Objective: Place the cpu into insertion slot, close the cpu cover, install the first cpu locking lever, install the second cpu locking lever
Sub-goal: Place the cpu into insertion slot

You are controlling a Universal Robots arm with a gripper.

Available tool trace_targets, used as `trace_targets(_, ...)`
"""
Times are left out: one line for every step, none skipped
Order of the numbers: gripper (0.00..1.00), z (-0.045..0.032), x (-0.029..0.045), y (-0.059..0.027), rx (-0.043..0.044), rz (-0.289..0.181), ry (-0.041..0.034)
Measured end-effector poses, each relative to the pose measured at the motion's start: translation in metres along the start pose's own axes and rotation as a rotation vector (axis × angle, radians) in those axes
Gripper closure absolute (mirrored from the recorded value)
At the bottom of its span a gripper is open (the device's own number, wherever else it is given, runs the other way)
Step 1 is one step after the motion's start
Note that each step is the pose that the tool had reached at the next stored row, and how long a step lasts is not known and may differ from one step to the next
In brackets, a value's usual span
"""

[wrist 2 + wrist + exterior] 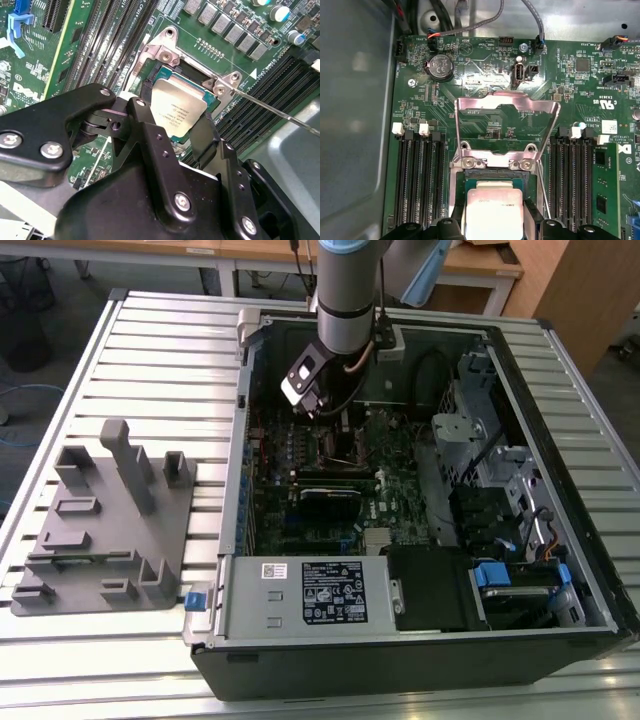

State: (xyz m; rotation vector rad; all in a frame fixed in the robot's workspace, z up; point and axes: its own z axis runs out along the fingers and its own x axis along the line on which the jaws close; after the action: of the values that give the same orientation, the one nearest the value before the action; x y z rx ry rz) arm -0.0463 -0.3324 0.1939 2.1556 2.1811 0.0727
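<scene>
Clamping the cpu (492,212) by two opposite edges, our gripper (493,228) holds it low over the insertion slot (492,176); we see the cpu cover (506,101) swung up open beside it.

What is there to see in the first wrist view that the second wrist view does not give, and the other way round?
First wrist view: the cover raised open off the slot, and a coin battery beyond it.
Second wrist view: the black linkage of the claw, and a row of grey square parts past the slot.
Both wrist views: the cpu gripped by the claw at the slot, the thin lever beside it, and the memory slots.
</scene>
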Motion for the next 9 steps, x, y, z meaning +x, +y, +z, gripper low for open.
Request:
trace_targets(0.46,0.0000,-0.0001,0.0000,0.0000,0.000,-0.0003)
trace_targets(0.46,-0.0001,-0.0002,0.0001,0.0001,0.000,-0.0007)
trace_targets(0.46,-0.0001,-0.0003,0.0000,0.0001,0.000,-0.0010)
trace_targets(0.46,0.0000,-0.0004,0.0000,0.0001,0.000,-0.0013)
trace_targets(0.46,-0.0001,-0.0005,0.0000,0.0001,0.000,-0.0019)
trace_targets(0.46,-0.0001,-0.0005,0.0000,0.0002,0.000,-0.0022)
trace_targets(0.46,0.0000,-0.0005,0.0000,0.0002,0.000,-0.0025)
trace_targets(0.46,0.0000,-0.0005,0.0000,0.0002,0.000,-0.0026)
trace_targets(0.46,0.0001,-0.0005,0.0001,0.0002,0.000,-0.0027)
